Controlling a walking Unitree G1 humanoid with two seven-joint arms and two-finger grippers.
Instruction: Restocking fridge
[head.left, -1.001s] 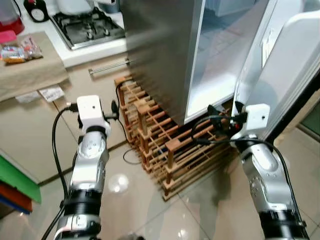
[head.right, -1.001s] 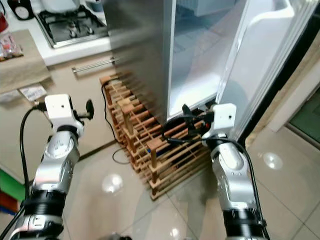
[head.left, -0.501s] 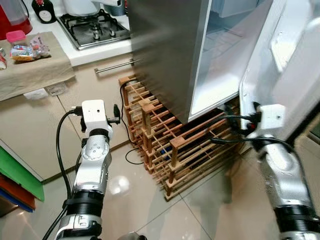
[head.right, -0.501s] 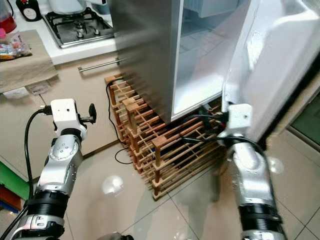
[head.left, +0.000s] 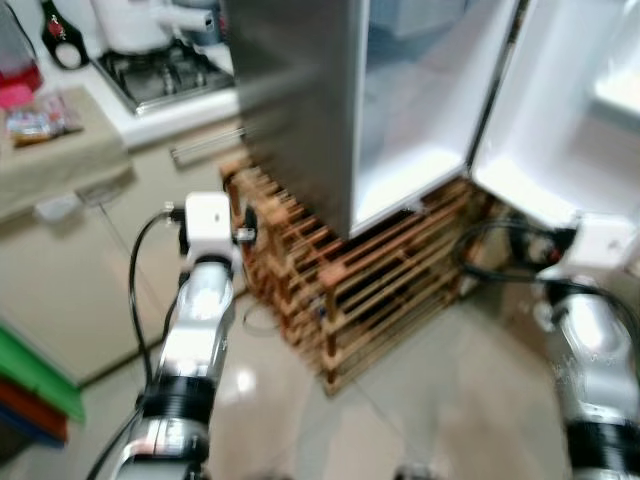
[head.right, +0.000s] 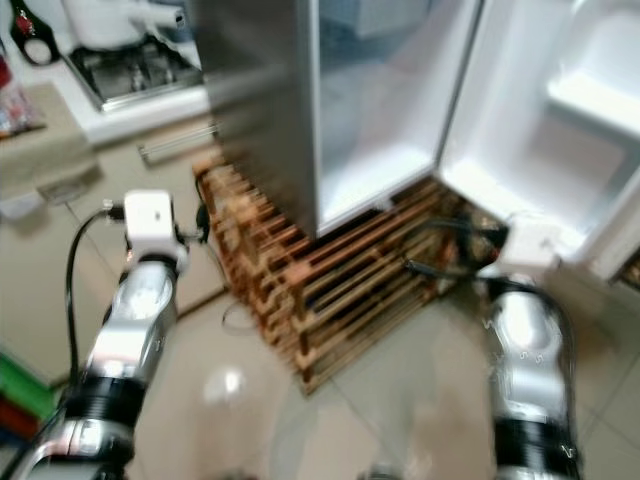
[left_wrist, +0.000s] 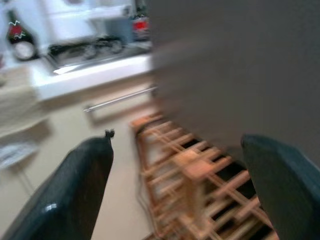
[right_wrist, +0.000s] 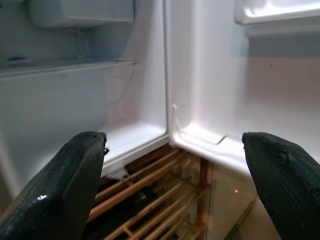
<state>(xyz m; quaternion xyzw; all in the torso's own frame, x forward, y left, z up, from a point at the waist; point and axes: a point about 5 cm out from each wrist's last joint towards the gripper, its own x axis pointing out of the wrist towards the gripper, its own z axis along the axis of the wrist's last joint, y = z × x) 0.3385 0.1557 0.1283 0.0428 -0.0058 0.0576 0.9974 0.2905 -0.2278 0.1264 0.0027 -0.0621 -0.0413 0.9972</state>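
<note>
- Right claw (right_wrist: 172, 185) stands wide apart and holds nothing, hanging low by the bottom edge of the fridge door (head.right: 560, 120); its wrist view looks straight at the seam where the door meets the fridge body.
- Left claw (left_wrist: 175, 185) is likewise spread wide and empty, held out toward the grey side of the fridge (head.left: 300, 90) above the wooden wine rack (head.left: 370, 290).
- Fridge door looks swung well open, its white inner shelves showing, and the inside (right_wrist: 65, 95) shows a glass shelf and a drawer but no goods that I can make out.
- Step in hand, as I judge it, is getting the door fully clear so that stock can be brought in.
- Doing it well means letting the body settle first: the head views are blurred, so the robot is likely turning or stepping, and a reach made in that blur would be poorly aimed.
- Keep the right arm's cables (head.left: 500, 265) away from the rack's slats, which lie just beside them.
- Goods for restocking may be the packets on the cloth-covered desk (head.left: 60, 160) near the stove (head.left: 160, 75), though they are too blurred to name.
- Check that the door holds open by itself before turning away.
</note>
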